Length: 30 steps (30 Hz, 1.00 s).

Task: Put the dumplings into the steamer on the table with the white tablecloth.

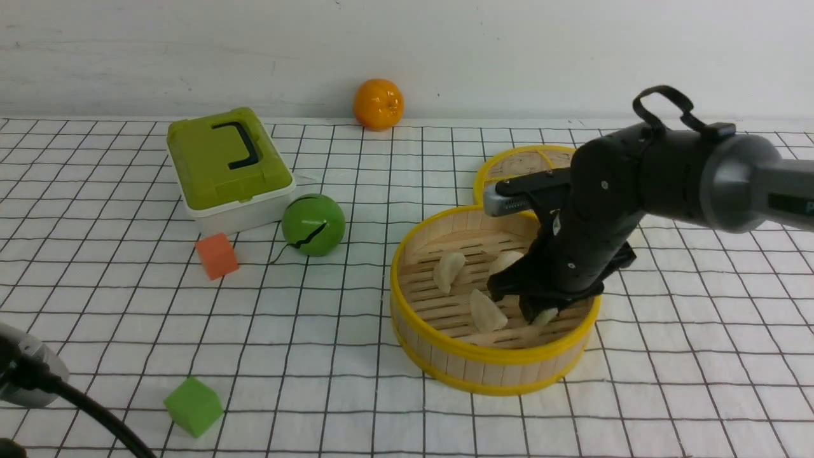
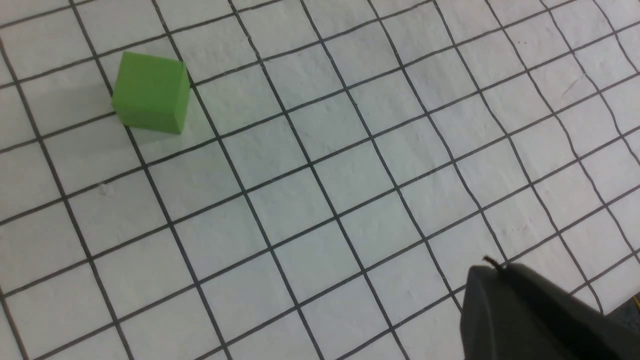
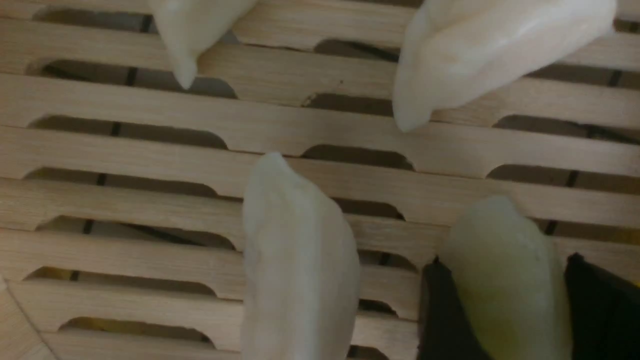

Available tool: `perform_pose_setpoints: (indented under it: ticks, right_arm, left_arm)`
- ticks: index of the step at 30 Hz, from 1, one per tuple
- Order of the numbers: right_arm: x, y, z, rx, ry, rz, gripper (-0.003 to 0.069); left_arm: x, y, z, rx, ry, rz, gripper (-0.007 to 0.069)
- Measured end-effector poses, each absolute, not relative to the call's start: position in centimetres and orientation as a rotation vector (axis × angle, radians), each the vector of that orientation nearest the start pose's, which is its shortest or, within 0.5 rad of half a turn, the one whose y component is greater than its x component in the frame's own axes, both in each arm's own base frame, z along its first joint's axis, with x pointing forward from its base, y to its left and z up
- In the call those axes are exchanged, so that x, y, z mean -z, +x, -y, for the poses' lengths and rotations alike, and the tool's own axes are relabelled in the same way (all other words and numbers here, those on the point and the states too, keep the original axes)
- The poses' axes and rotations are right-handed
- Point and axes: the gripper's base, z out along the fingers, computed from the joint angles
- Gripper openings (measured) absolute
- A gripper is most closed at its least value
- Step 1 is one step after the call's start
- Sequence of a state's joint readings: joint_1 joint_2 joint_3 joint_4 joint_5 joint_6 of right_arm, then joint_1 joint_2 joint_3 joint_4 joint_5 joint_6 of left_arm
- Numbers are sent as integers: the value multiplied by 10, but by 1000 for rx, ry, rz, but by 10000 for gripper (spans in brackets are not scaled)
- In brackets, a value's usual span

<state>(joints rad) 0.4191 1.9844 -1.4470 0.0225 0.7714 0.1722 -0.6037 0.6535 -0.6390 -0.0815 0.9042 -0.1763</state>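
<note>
Right gripper (image 1: 540,313): your jaws are opening around the fourth dumpling (image 3: 505,280), the one tinged pale green, let go low inside the steamer (image 1: 483,353), probably so that it drops only a little way.
Dumplings: three others (image 1: 449,270) (image 1: 487,310) (image 1: 507,261) lie loose on the slatted floor (image 3: 150,145), none touching; the nearest lies just beside that piece.
Stage: judged from this, you are at the last placement, and the release is under way.
Next move: parting the jaws further should be enough; lift straight up afterwards so that a finger does not catch the neighbour.
Risk: the soft toy may cling to one pad and ride up with it.
Lid (image 1: 515,162): set flat behind the steamer, leaving the basket mouth free for your reach.
Left gripper (image 2: 525,315): parked high over the white tablecloth (image 2: 320,200), well apart from the work; you cannot tell whether its jaws are parted.
Counter (image 1: 699,356): a green cube (image 2: 150,92) sits near that idle arm; an orange cube (image 1: 217,256), a green ball (image 1: 313,224), a lidded green box (image 1: 226,159) and an orange (image 1: 378,104) stand clear of the steamer.
</note>
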Motion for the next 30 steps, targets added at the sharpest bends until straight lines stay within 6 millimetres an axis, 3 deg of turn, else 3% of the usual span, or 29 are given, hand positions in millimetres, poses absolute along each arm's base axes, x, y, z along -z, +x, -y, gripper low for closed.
perform_pose_setpoints:
  ticks: [5, 10, 11, 12, 13, 16, 21, 22, 23, 25, 30]
  right_arm:
    - [-213, 371, -168, -186, -331, -2772, 420]
    - [-265, 347, -161, -223, -369, -2651, 415]
    - [-290, 329, -155, -246, -376, -2577, 390]
    - [-289, 329, -155, -245, -376, -2581, 386]
    - [-309, 308, -147, -270, -376, -2507, 344]
    - [-337, 269, -129, -309, -357, -2386, 253]
    - [-351, 200, -96, -357, -327, -2198, 34]
    - [-351, 197, -95, -359, -326, -2192, 27]
    - [-354, 179, -86, -372, -317, -2135, -12]
    - [-358, 158, -76, -383, -309, -2051, -22]
    - [-363, 130, -61, -376, -306, -1913, -22]
  left_arm:
    - [-298, 86, 67, 456, 489, -2401, 10]
    - [-298, 86, 67, 456, 489, -2401, 17]
    - [-298, 86, 67, 456, 489, -2401, 19]
    - [-298, 86, 67, 456, 489, -2401, 19]
    - [-298, 86, 67, 456, 489, -2401, 20]
    - [-298, 86, 67, 456, 489, -2401, 21]
    - [-298, 86, 67, 456, 489, -2401, 27]
    - [-298, 86, 67, 456, 489, -2401, 27]
    - [-298, 86, 67, 456, 489, -2401, 28]
    - [-298, 86, 67, 456, 489, -2401, 29]
    - [-298, 86, 67, 456, 489, -2401, 29]
